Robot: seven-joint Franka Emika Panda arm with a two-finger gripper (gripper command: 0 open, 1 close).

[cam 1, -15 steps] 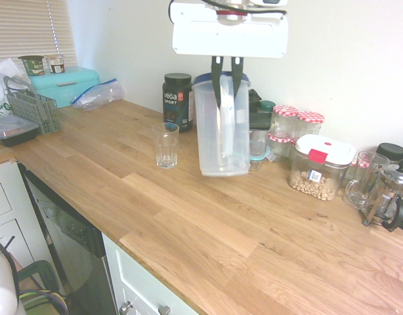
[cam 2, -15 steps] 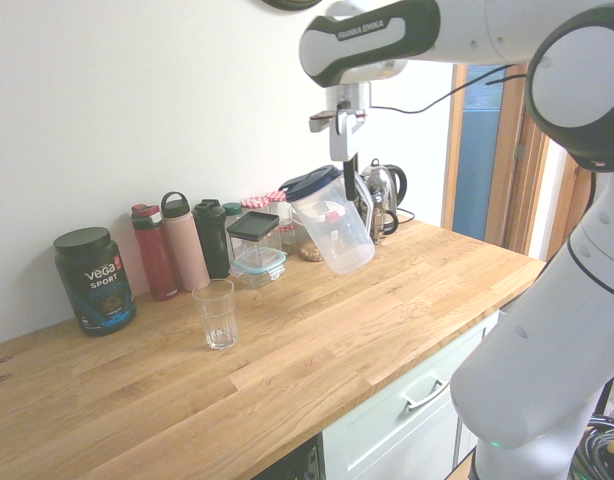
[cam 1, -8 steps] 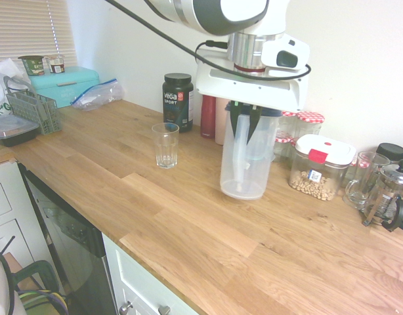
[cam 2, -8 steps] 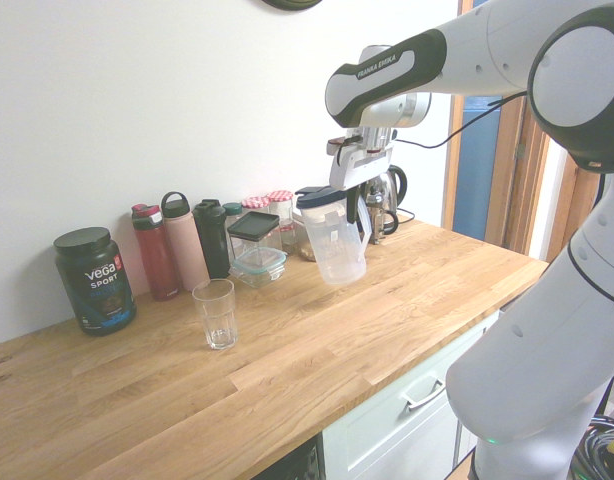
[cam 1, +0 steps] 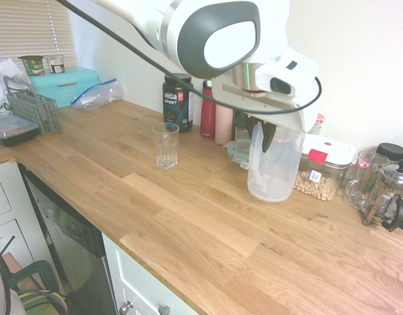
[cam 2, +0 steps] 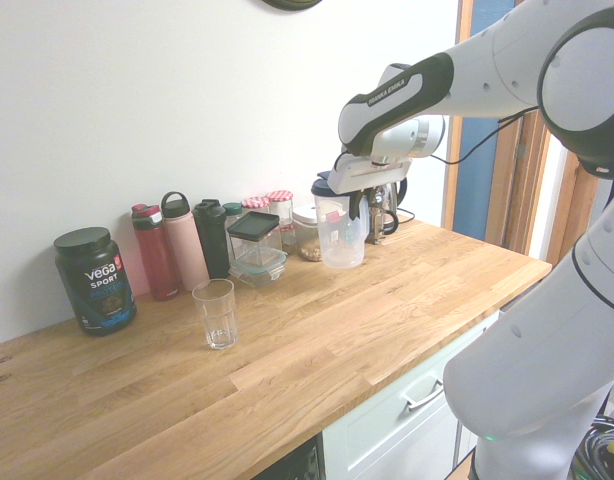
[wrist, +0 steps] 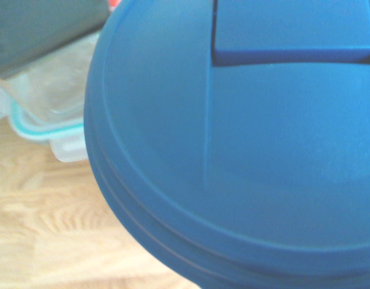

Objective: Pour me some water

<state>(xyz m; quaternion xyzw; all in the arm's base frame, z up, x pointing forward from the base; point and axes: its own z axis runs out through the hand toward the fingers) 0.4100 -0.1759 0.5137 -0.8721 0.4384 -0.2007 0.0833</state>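
What has just changed is the jug's lean: 1 second ago we had the translucent plastic jug (cam 1: 275,170) tilted and hanging over the tabletop (cam 1: 188,223); now it stands nearly upright. Our gripper (cam 1: 259,141) is pressed together on the jug's handle (cam 2: 366,222), and the blue lid (wrist: 155,132) fills much of the wrist view.

Against the earlier frames, the jug has also moved away from the drinking glass (cam 1: 166,146) and come down beside the container of chickpeas (cam 1: 315,174). In the first exterior view it now overlaps that container's edge, and the pink bottle (cam 1: 224,121) has come into sight. The glass has stayed put, upright and well apart from the jug.

The water should be inside the jug, though we cannot make out its level through the frosted wall, nor tell whether any is in the glass. We read this as setting the jug down, perhaps after a pour, but these 2 exterior views don't prove that. Its base looks at or just above the tabletop; we cannot tell which. Next we'd settle it flat before easing the grip, since letting go early could tip it into the chickpeas.
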